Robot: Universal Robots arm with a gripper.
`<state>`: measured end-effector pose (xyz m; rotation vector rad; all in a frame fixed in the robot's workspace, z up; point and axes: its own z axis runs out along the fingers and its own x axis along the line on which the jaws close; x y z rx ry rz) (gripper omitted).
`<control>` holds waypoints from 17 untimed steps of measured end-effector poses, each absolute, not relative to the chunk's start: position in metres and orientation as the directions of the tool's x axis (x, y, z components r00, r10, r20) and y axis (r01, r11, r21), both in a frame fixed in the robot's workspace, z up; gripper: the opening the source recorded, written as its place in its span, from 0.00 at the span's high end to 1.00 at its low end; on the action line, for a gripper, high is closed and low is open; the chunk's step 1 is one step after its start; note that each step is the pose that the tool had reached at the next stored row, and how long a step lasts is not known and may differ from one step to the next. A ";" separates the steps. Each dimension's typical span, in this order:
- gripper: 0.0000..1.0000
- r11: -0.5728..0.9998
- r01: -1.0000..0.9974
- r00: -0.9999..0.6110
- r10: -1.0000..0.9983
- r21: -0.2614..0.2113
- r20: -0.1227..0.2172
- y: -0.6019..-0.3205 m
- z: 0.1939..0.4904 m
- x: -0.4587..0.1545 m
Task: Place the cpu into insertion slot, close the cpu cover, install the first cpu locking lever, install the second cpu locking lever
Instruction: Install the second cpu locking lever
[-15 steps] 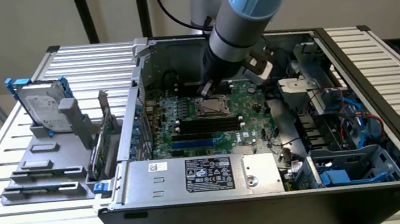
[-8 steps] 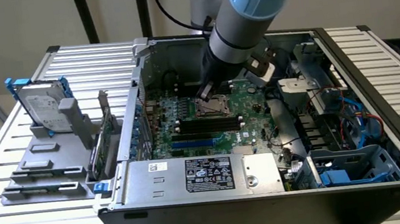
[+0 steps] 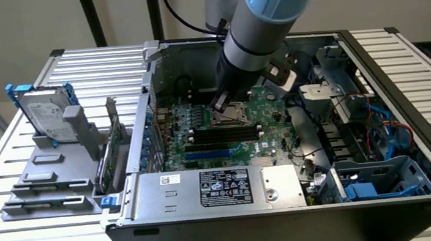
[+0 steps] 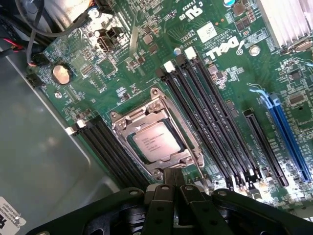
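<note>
Since the cpu (image 4: 156,140) already lies silver face up in the insertion slot (image 4: 193,152) under the lowered cpu cover (image 4: 128,123), I judge a lever comes next: press straight, never scrape. Being square, it has no long axis. Clenched and empty, my pincer (image 4: 174,192) hovers just beside the frame.

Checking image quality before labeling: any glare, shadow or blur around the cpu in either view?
Wrist view: cpu sharp, its printing visible but not legible, soft sheen on the cover, no blown-out glare; gripper dark and blurred in the foreground. Exterior view: even daylight, the arm looms over the socket area, the cpu small and half hidden, fine detail lost.
</note>
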<state>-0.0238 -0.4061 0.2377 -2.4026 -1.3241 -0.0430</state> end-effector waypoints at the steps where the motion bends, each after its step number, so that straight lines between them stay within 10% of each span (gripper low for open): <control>1: 0.89 -0.474 0.818 0.552 0.806 -0.324 0.213 -0.407 0.238 -0.024; 17: 0.89 -0.476 0.819 0.552 0.808 -0.321 0.208 -0.429 0.241 -0.036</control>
